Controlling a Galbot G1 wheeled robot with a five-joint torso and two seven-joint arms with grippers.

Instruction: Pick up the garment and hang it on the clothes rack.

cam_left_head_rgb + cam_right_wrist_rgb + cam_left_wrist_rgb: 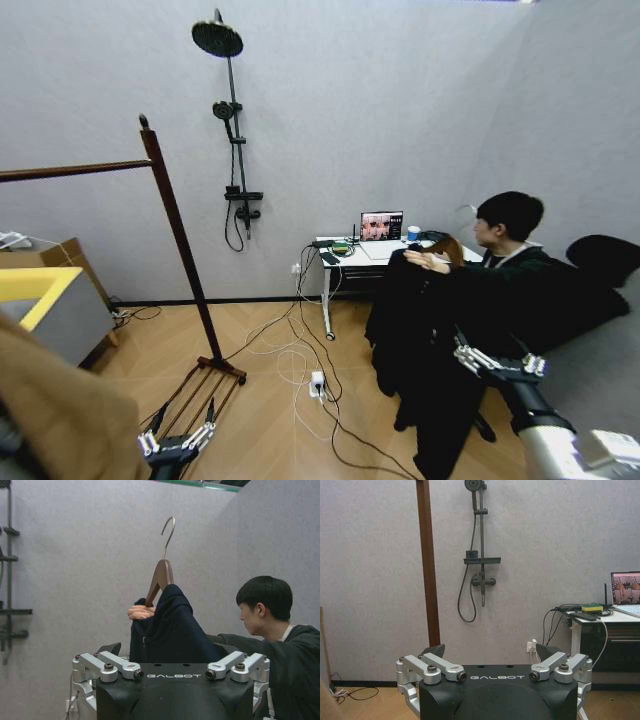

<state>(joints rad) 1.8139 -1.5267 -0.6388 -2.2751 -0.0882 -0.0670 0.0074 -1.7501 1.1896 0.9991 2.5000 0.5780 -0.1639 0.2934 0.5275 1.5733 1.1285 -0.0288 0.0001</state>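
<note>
Black coat point(420, 330): held up on a wooden hanger point(160, 577) by a person's hand point(141, 612), just ahead of the right end effector point(497, 364), which is spread open and empty. Judged soft, limp, moderately heavy; best taken at the rigid hanger. Left end effector point(178, 441): open, empty, parked low near the clothes rack point(175, 225).

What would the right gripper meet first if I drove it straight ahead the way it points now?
Most likely the garment. It hangs on its wooden hanger directly ahead of the right gripper, whose jaws stand open, and a person's hand holds it up. How far off it hangs is hard to judge.
</note>
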